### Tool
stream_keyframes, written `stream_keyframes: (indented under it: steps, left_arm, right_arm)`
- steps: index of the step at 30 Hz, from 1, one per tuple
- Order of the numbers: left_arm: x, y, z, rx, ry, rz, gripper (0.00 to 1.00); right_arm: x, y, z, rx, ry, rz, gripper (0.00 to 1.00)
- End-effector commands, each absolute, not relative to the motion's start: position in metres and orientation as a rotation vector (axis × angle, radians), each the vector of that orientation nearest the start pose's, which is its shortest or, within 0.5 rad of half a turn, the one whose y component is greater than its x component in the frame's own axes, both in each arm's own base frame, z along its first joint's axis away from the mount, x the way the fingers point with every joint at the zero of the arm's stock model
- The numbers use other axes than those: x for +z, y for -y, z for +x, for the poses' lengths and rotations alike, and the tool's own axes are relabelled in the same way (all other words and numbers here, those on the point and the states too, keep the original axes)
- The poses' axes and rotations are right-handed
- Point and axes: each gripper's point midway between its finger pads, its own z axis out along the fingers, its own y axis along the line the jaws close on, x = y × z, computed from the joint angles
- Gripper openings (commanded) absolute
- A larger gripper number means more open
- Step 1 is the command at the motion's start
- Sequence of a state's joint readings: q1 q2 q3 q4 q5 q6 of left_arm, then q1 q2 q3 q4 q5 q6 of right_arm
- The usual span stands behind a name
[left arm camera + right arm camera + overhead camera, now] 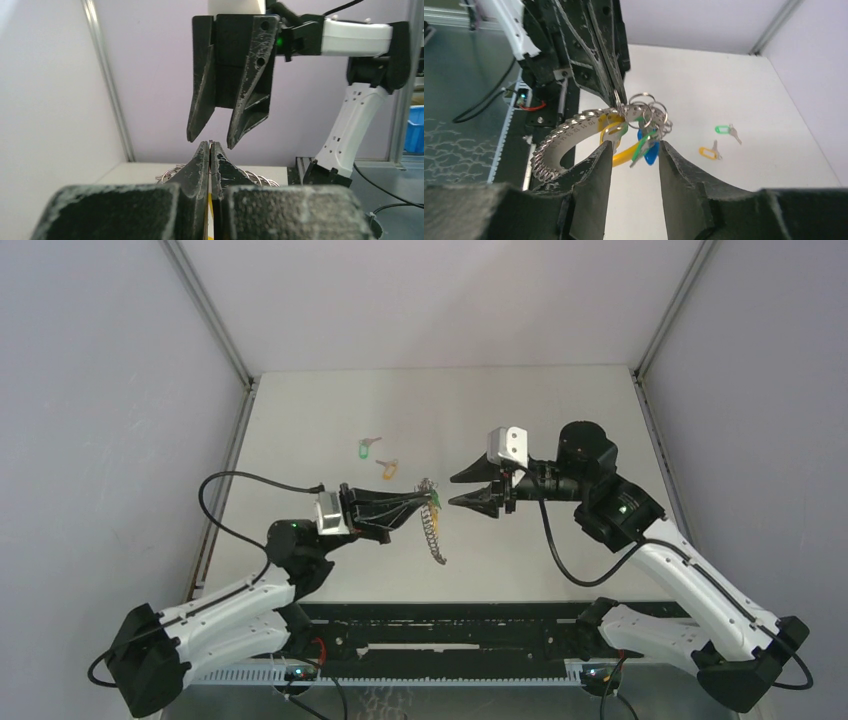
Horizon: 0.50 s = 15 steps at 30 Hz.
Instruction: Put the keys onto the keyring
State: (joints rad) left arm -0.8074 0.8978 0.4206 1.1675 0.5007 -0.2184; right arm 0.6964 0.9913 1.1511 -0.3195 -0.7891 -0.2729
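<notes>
keyring (433, 530) hangs from the left gripper (425, 502), whose jaws are clamped on it. right gripper (462, 490) faces it just beside, jaws apart, holding nothing. green key (368, 449) and orange key (387, 467) lie on the table (560, 410) nearby.

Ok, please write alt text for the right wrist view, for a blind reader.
The left gripper, shut, holds up the keyring, a silvery loop with yellow, green and blue tags hanging from it. The right gripper is open, close in front of it. A green-tagged key and an orange-tagged key lie on the white table behind.
</notes>
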Motion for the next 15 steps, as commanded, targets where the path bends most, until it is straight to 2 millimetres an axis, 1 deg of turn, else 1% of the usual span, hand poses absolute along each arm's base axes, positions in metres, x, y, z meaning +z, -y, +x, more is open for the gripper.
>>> stream_keyframes:
  steps: [1, 4, 6, 10, 12, 15]
  left_arm:
    - [0.35, 0.272, 0.162, -1.048, -0.876, 0.694, 0.0]
    - [0.341, 0.265, 0.165, -1.03, -0.911, 0.658, 0.0]
    - [0.336, 0.264, 0.165, -1.027, -0.925, 0.66, 0.0]
    - [0.336, 0.269, 0.159, -1.06, -0.906, 0.688, 0.0]
    - [0.332, 0.273, 0.163, -1.068, -0.931, 0.684, 0.0]
    - [0.32, 0.278, 0.171, -1.076, -0.984, 0.677, 0.0]
  right_arm:
    - [0.349, -0.279, 0.173, 0.899, -1.271, -1.245, 0.41]
    - [0.341, -0.279, 0.174, 0.912, -1.295, -1.225, 0.43]
    - [0.335, -0.283, 0.172, 0.949, -1.311, -1.214, 0.43]
    - [0.327, -0.294, 0.166, 1.038, -1.296, -1.207, 0.43]
    - [0.322, -0.297, 0.166, 1.048, -1.281, -1.202, 0.43]
    - [0.314, -0.297, 0.174, 1.025, -1.318, -1.175, 0.43]
